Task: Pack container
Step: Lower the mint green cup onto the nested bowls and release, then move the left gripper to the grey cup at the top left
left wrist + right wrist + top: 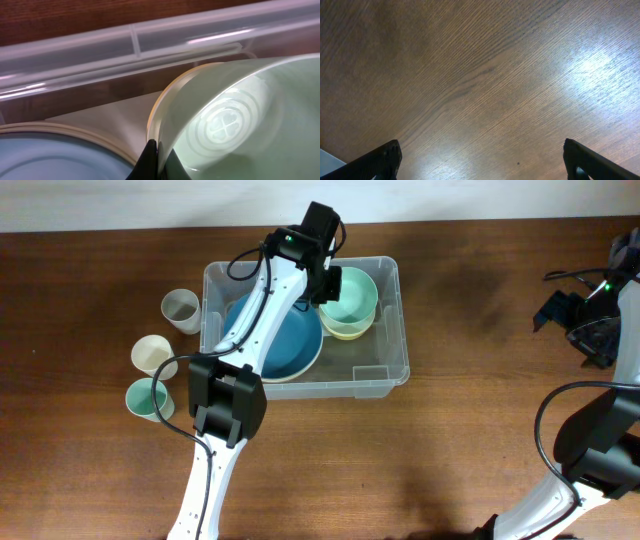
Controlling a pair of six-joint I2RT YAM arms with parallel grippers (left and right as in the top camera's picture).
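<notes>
While right fingers (pixel 382 161) gape, left fingers (pixel 149 162) pinch a bowl (pixel 225 125).

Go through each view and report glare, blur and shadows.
Overhead: sharp and evenly lit, with a soft shadow on the table right of the container. Left wrist: very close, the green bowl looks soft, and glare streaks run along the container wall. Right wrist: a bright glare patch on the wood at upper right; the right hand's fingers are dark silhouettes in the bottom corners.
</notes>
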